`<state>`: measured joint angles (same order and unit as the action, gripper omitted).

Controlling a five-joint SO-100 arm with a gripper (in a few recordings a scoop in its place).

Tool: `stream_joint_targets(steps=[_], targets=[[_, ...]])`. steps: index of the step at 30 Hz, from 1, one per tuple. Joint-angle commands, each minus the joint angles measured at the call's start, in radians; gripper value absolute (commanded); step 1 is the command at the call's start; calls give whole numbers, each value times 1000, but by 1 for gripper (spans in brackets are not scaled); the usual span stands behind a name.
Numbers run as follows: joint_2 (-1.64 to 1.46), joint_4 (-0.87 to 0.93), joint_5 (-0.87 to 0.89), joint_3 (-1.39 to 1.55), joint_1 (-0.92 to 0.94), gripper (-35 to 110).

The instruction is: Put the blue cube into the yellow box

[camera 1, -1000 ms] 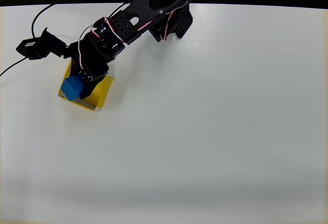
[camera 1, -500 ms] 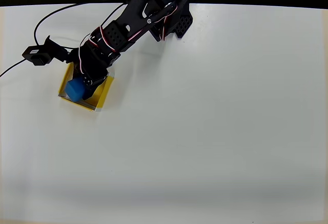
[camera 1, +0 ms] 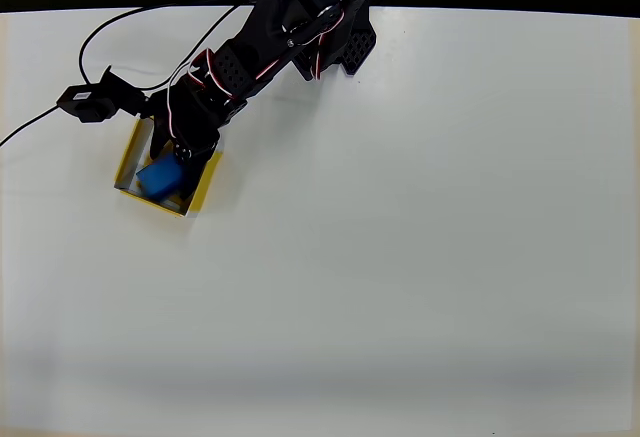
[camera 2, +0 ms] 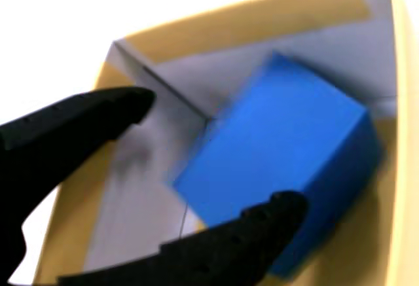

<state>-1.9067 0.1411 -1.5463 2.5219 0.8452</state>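
The blue cube (camera 1: pixel 159 175) lies tilted inside the yellow box (camera 1: pixel 203 186) at the table's left in the overhead view. My black gripper (camera 1: pixel 174 157) hovers over the box's far side, just above the cube. In the wrist view the cube (camera 2: pixel 281 152) rests on the box's pale floor, slightly blurred, with the yellow walls (camera 2: pixel 249 17) around it. The gripper (camera 2: pixel 216 152) is open: the upper finger (camera 2: pixel 98 119) stands clear of the cube, and the lower finger (camera 2: pixel 255 227) crosses in front of the cube's bottom edge.
The arm's base (camera 1: pixel 340 42) sits at the table's back edge. A black cable (camera 1: pixel 110 32) loops across the back left, and a small black module (camera 1: pixel 90 103) juts out beside the box. White tabletop (camera 1: pixel 420 257) stretches right and forward.
The jaws have opened and the blue cube has dropped from them onto the box floor. The gripper has moved down.
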Motion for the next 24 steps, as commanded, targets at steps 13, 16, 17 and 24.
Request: stream_joint_targets(steps=[13, 16, 17, 24], targets=[[-446, 86, -69, -184, -114, 28], [-541, 219, -118, -172, -202, 20], [-578, 264, -140, -158, -232, 19], [-861, 313, -172, 98, -440, 10]])
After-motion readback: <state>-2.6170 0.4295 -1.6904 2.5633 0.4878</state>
